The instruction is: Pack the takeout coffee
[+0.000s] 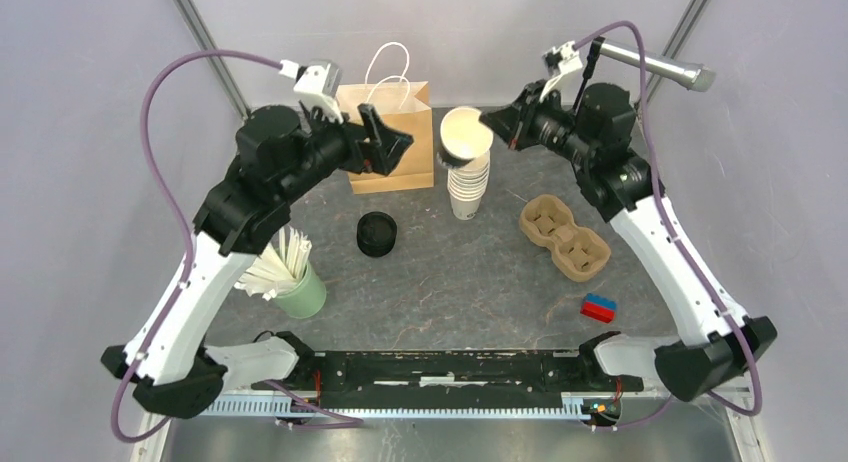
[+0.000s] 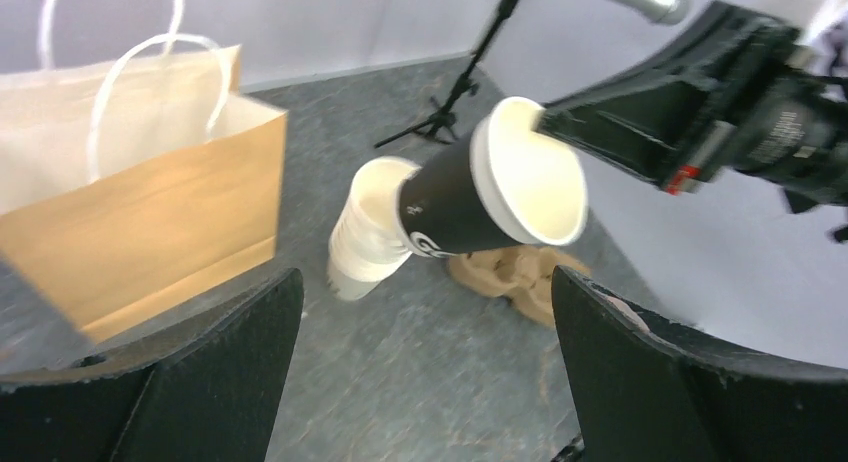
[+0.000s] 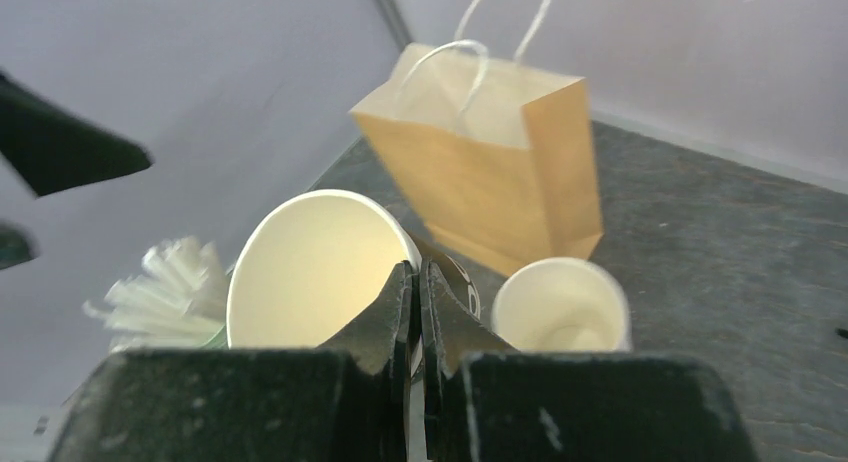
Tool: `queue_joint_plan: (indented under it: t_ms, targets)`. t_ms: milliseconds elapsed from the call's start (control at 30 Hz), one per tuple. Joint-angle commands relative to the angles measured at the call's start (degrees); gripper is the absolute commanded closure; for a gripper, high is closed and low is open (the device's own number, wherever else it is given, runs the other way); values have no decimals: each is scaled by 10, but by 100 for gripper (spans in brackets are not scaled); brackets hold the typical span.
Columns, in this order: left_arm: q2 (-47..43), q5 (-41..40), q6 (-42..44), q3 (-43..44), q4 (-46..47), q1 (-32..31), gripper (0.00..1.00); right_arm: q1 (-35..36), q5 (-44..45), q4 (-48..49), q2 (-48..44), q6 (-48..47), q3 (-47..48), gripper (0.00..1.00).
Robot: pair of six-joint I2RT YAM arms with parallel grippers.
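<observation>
Right gripper (image 1: 492, 132) pinches the rim of a lidless black, cream-lined paper cup (image 1: 463, 132) above the cream cup stack (image 1: 468, 190), twelve o'clock on the mottled grey tabletop (image 1: 450, 282). Left gripper (image 1: 388, 137) gapes empty beside the brown paper bag (image 1: 415, 102), with pale lilac walls (image 1: 80, 42) around.

A robotics lab test cell: plain pale walls (image 1: 80, 132) round a grey table (image 1: 460, 282), left arm (image 1: 190, 292) and right arm (image 1: 670, 257) bolted to a rail (image 1: 450, 367) at its near edge, a microphone (image 1: 660, 67) far right.
</observation>
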Motion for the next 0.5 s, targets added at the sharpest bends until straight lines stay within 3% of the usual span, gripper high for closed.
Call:
queue_joint_plan:
  t_ms: [0,233,467]
  targets:
    - [-57,-72,74,-79,-24,-1,0,58,6,10,-55,-22,-63,100]
    - [-140,-90,132,-223,-20,-1,0,165,50,23,-121,-59,-245,100]
    - [-169,-121,164,-299,-6,-2,0,244,86,90,-116,-80,-405,100]
